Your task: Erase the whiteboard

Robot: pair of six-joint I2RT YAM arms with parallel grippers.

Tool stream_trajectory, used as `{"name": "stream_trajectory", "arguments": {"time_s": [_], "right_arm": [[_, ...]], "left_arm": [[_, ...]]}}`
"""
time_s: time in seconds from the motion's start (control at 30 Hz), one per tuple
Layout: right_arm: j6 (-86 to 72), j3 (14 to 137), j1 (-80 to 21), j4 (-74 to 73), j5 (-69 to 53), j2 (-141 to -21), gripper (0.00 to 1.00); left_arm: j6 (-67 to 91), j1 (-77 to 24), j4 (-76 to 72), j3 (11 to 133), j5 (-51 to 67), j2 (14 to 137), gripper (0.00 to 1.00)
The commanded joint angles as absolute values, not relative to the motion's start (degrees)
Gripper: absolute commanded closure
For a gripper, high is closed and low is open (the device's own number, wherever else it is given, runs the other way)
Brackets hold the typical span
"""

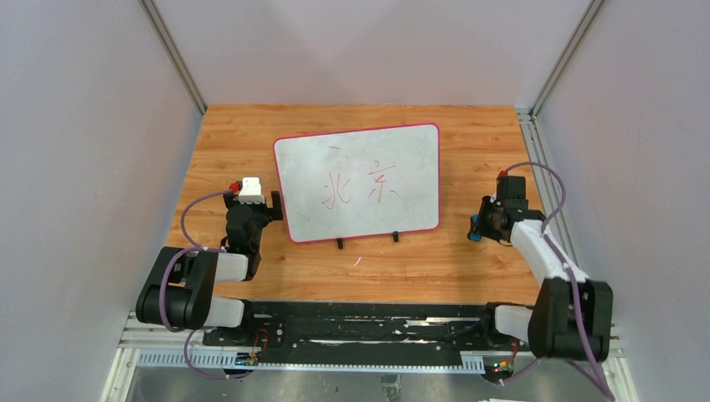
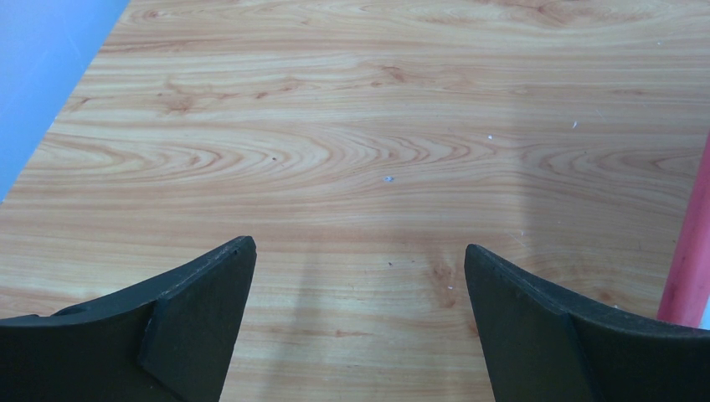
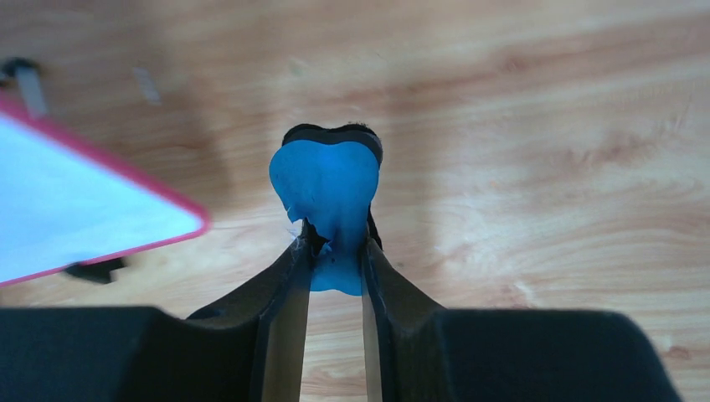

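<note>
The whiteboard [image 1: 360,180] stands tilted mid-table, grey-white with a pink-red rim, two black feet on its near edge and red handwritten characters in the middle. Its corner shows in the right wrist view [image 3: 75,201] and its rim in the left wrist view [image 2: 691,260]. My right gripper [image 1: 475,230] is shut on a blue eraser [image 3: 328,188] with a black underside, held just right of the board's near right corner. My left gripper [image 2: 360,260] is open and empty over bare wood, just left of the board's left edge [image 1: 276,201].
The wooden table [image 1: 234,134] is boxed in by pale walls left, right and behind. A black rail [image 1: 360,322] runs along the near edge between the arm bases. A small white scrap [image 1: 357,261] lies in front of the board.
</note>
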State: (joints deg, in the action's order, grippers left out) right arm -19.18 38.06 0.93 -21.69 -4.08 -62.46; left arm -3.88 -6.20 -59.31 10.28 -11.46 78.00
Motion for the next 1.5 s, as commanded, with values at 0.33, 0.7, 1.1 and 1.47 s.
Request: {"name": "stream_trajectory", "arguments": {"time_s": [0.33, 0.7, 1.1, 1.47], "right_arm": [[-18.0, 47.4, -7.7, -27.9, -11.5, -39.3, 0.99], [-18.8, 52.8, -31.0, -29.4, 2.4, -42.2, 0.99], [-17.3, 55.6, -43.4, -28.2, 12.4, -50.4, 0.99], [-16.6, 56.0, -43.8, -28.1, 15.2, -51.6, 0.99]], "left_arm": [[-4.2, -6.2, -61.4, 10.9, -11.9, 77.9, 0.02], [-4.2, -6.2, -61.5, 10.9, -11.9, 78.0, 0.02], [-4.2, -5.4, -58.9, 11.2, -9.8, 75.4, 0.02], [-7.4, -4.0, -38.2, 16.1, -9.2, 64.4, 0.02]]}}
